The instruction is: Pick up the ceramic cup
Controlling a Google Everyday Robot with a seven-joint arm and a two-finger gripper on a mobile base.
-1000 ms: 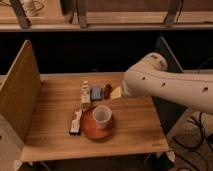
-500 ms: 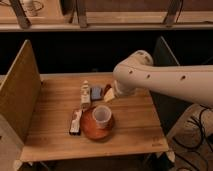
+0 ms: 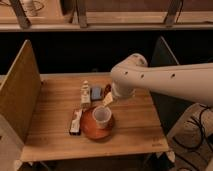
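The ceramic cup (image 3: 101, 116) is small, whitish and tapered. It stands upright on a wide reddish-brown plate (image 3: 90, 130) near the front middle of the wooden table (image 3: 135, 125). My white arm (image 3: 165, 80) reaches in from the right. My gripper (image 3: 107, 98) hangs at its end, well above and behind the cup's rim. It holds nothing that I can see.
Behind the plate lie a small bottle (image 3: 85, 92), a blue packet (image 3: 96, 92) and a brownish item (image 3: 107, 88). A dark snack bar (image 3: 76, 121) lies left of the plate. A wooden side panel (image 3: 20, 95) stands at the left, a dark panel (image 3: 165, 55) at the right.
My arm has swung left over the table and the gripper has come down closer to the cup. The cup and the plate have not moved.
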